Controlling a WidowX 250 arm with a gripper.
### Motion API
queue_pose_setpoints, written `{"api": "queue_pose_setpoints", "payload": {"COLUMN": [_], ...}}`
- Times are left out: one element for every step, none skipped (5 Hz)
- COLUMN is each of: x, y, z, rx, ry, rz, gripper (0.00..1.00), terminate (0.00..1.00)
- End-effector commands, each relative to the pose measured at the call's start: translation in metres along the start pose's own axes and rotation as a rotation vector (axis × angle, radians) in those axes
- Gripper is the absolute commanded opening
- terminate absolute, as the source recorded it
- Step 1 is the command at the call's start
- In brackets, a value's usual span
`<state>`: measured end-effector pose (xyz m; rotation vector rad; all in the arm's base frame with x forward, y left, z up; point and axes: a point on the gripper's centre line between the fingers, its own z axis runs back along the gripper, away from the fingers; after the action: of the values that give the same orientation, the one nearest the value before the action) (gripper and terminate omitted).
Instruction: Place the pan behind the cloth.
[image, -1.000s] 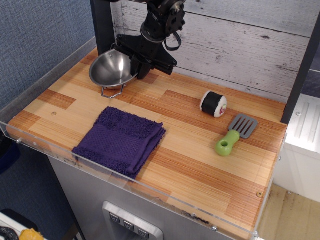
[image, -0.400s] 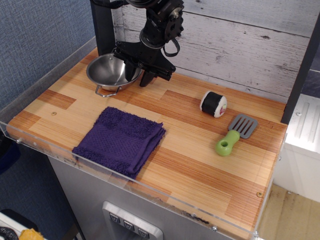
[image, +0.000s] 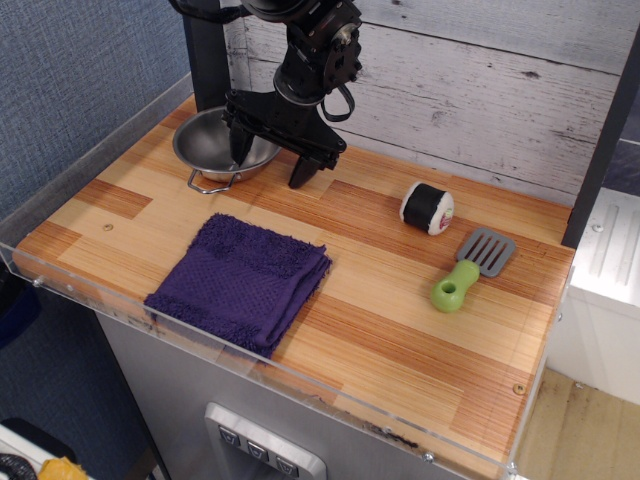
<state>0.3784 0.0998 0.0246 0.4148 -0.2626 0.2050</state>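
The shiny steel pan (image: 207, 141) sits flat on the wooden table (image: 400, 300) at the back left, one wire handle pointing forward. The dark purple cloth (image: 240, 280) lies in front of it, near the front edge, apart from the pan. My gripper (image: 270, 166) hangs over the pan's right rim with its jaws spread wide. One finger (image: 239, 148) is at the rim on the inner side and the other (image: 301, 176) is outside, above the table. It holds nothing.
A black-and-white sushi roll toy (image: 428, 208) and a green-handled grey spatula (image: 470, 266) lie at the right. A dark post (image: 205, 55) stands behind the pan. A white plank wall (image: 480, 90) closes the back and a clear rim (image: 200, 345) edges the front.
The pan was tilted and gripped at its right rim. It has come down flat onto the table, a little to the left, and the jaws have opened off it.
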Motion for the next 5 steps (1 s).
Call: {"api": "queue_pose_setpoints", "payload": {"x": [0.021,0.031,0.036,0.039,0.037], "y": [0.007,0.007,0.006,0.001,-0.005], "z": [0.041,0.067,0.093,0.118,0.142], "rx": [-0.014,-0.092,-0.094,-0.131,-0.156], "ry": [-0.104,-0.227,-0.273,-0.317,-0.345], "rz": [0.016,0.042,0.024,0.012,-0.005], "gripper": [1.0,1.0,1.0,1.0,1.0], "terminate": [0.0,0.0,0.0,0.0,0.0]}}
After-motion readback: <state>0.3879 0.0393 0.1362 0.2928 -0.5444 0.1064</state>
